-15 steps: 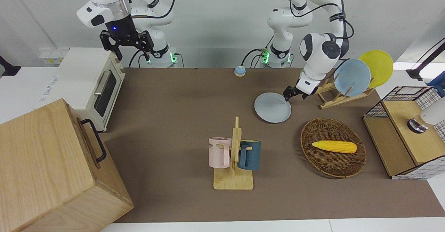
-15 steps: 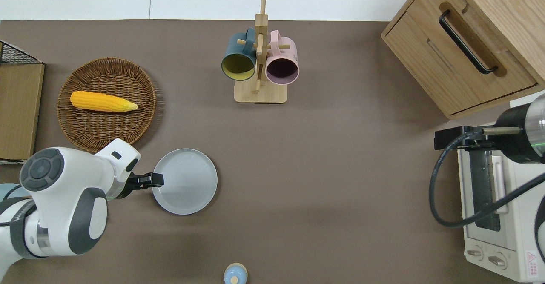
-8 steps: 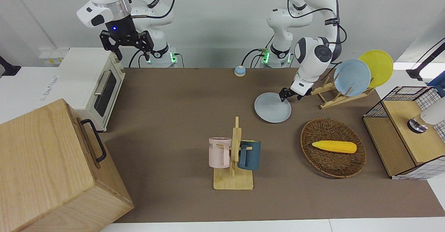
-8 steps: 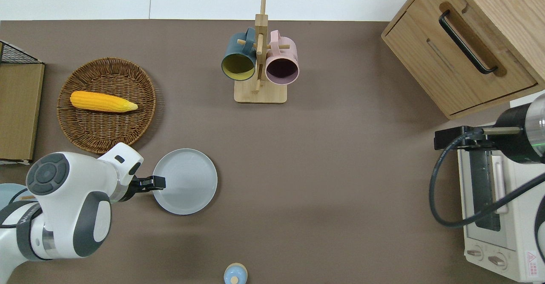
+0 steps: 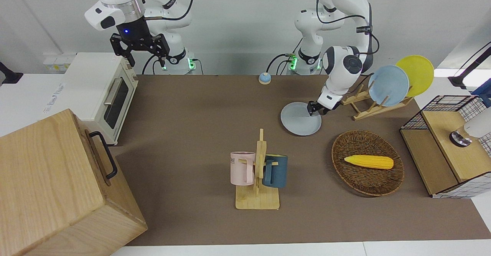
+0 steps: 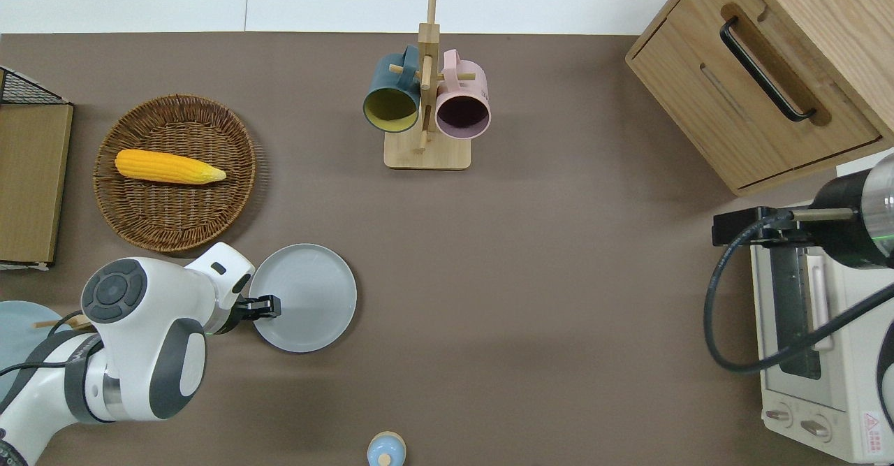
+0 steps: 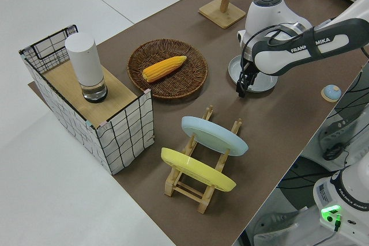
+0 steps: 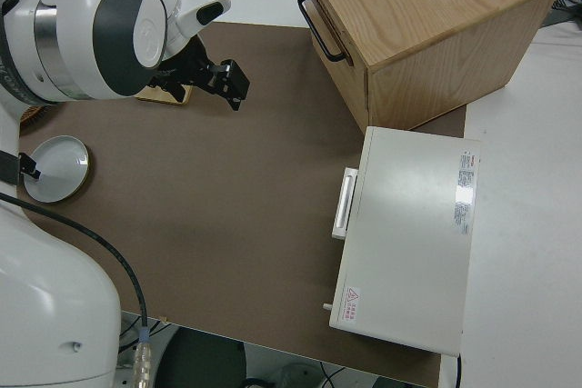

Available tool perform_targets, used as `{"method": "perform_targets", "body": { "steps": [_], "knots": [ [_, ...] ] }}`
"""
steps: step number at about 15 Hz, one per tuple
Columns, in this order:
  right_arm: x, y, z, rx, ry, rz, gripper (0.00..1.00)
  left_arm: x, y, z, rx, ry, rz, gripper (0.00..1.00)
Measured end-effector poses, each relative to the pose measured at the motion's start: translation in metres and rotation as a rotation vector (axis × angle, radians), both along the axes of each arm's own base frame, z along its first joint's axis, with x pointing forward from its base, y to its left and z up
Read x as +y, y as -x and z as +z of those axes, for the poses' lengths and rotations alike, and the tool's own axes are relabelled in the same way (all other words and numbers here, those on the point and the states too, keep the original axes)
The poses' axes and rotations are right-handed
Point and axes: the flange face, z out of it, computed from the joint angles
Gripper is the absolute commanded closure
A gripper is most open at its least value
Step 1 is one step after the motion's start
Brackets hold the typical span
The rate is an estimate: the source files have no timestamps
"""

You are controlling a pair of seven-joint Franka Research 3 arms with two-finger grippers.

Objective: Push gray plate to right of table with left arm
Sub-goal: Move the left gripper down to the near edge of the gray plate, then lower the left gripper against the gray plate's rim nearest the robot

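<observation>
The gray plate lies flat on the brown table toward the left arm's end, nearer to the robots than the wicker basket. My left gripper is mostly open and starting to close, low, with its tips over the plate's rim on the side toward the left arm's end. It also shows in the left side view, with the plate partly hidden by the arm. The right arm is parked, its gripper open and empty.
A wicker basket holds a corn cob. A wooden rack holds a sky-blue plate and a yellow plate. A mug tree stands mid-table. A toaster oven and a wooden box stand at the right arm's end.
My left gripper has moved from beside the plate's rim to over it, toward the right arm's end. The plate has hardly shifted. The right arm has not moved.
</observation>
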Motion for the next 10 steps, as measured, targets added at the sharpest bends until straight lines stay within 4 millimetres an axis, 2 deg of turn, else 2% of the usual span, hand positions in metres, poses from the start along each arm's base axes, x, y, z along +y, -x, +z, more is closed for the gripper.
{"method": "perform_targets", "body": {
  "steps": [4,10],
  "knots": [
    [0.0000,0.0000,0.0000,0.000,0.000,0.000,0.005,-0.0013,-0.0019,-0.0017,-0.012,-0.001,0.021,0.69],
    [0.0000,0.0000,0.0000,0.000,0.000,0.000,0.005,-0.0027,-0.0030,-0.0003,-0.022,0.001,0.035,0.98]
  ]
}}
